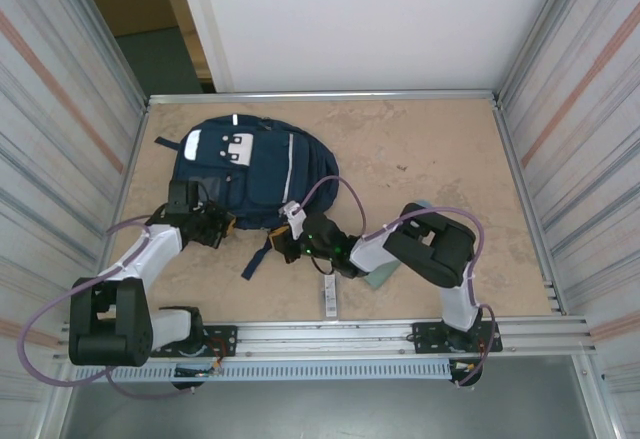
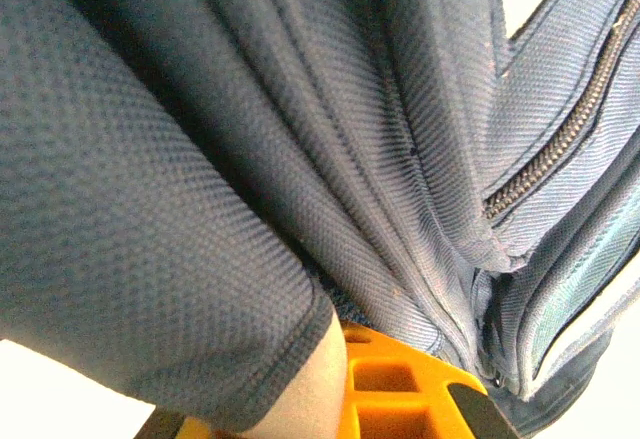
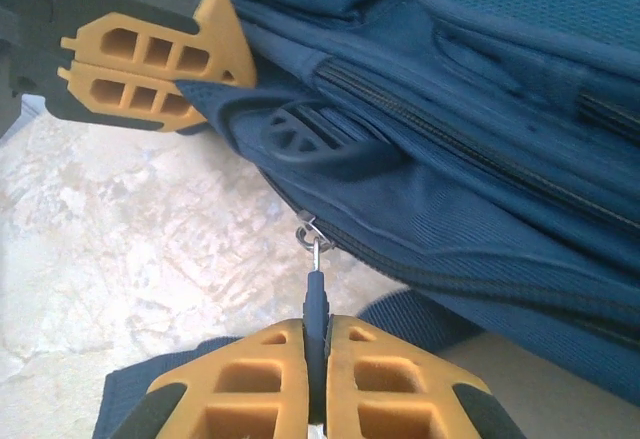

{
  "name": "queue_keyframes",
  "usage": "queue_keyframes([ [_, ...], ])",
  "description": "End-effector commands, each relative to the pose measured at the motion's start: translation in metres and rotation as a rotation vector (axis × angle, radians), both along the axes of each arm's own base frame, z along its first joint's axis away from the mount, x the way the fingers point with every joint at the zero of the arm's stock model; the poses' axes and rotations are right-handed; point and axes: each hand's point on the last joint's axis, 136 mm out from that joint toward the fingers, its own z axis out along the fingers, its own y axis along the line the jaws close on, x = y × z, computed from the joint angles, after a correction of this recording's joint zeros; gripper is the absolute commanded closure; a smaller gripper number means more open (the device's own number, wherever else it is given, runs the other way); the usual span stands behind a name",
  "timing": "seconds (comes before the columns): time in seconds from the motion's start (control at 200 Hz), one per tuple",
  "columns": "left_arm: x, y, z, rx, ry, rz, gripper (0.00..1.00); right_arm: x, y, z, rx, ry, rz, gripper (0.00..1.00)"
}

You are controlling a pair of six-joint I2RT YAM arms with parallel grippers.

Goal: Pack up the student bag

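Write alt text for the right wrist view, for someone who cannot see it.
The right gripper, orange-fingered, is shut on the dark zipper pull that hangs from the navy student bag, over a pale marbled table. At upper left, the left gripper pinches a fold of the bag's fabric.

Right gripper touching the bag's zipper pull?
Touching. Right wrist view: the right gripper is shut on the zipper pull of the student bag, clamping its tab from both sides.
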Motion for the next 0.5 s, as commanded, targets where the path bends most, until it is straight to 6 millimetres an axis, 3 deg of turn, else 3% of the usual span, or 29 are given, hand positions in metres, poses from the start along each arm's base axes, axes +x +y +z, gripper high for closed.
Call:
queue_keyframes([
  [0.0, 0.009, 0.030, -0.004, 0.123, -0.036, 0.047, 1.00, 0.008, -0.032, -0.014, -0.113, 0.157, -0.102, 1.00],
  [0.266, 0.023, 0.045, -0.008, 0.215, -0.026, -0.007, 1.00, 0.022, -0.095, -0.029, -0.228, 0.273, -0.241, 1.00],
  [0.496, 0.047, 0.045, -0.008, 0.176, -0.020, -0.021, 1.00, 0.030, -0.137, -0.017, -0.286, 0.216, -0.294, 1.00],
])
